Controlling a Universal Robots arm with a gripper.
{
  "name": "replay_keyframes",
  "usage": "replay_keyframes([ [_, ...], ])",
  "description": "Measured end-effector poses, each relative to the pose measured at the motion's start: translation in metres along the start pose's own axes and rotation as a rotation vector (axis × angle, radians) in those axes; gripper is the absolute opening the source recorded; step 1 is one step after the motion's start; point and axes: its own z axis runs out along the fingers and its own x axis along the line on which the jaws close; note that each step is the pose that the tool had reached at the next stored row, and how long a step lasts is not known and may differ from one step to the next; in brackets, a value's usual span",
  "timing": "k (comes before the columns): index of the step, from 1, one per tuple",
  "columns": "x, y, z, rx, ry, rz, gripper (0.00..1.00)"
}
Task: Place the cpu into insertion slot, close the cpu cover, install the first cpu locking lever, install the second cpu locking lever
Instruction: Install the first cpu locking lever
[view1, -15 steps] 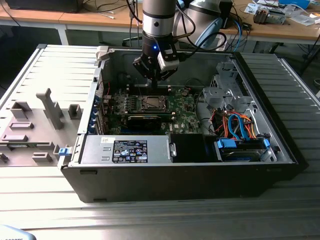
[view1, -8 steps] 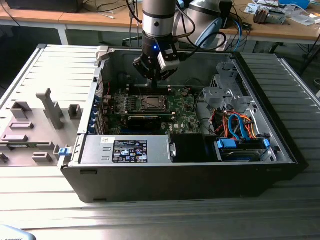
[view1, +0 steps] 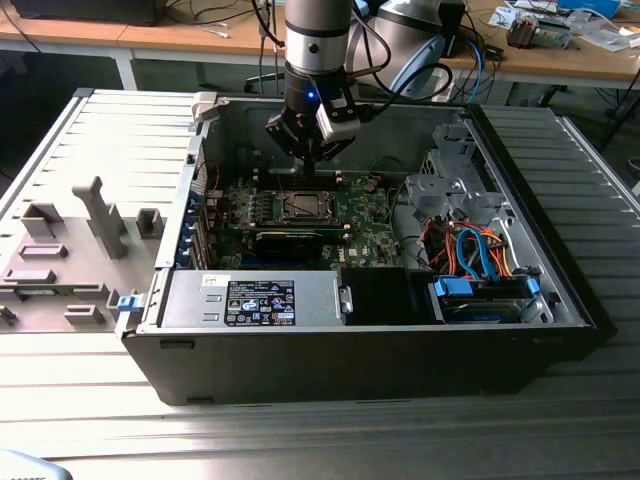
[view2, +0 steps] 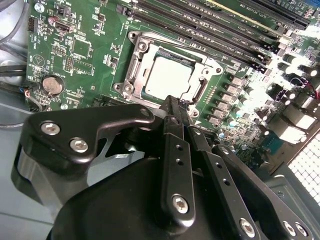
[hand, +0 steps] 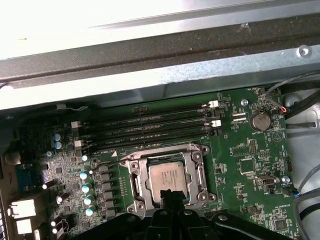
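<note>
Just beyond the gripper, the socketed cpu.

This looks like a robotics lab: an open black metal computer case lies on a ribbed grey metal table, its green motherboard and square silver-topped cpu bared beneath a grey robot arm. Beyond the table's far edge, pale wooden workbenches carry loose cables and electronic parts.

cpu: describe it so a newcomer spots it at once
Inside the open dark computer case, find the green motherboard. Beside its long black memory slots, a silver socket frame rings the cpu, the only flat, pale silver-grey square there.
</note>
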Motion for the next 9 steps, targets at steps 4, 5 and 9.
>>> replay_keyframes([
  [4,0.0000,0.0000,0.0000,-0.0001,-0.0001,-0.006,0.11],
  [5,0.0000,0.0000,0.0000,-0.0001,-0.0001,-0.008,0.11],
  [9,0.0000,0.0000,0.0000,-0.0002,-0.0002,-0.016,0.11],
])
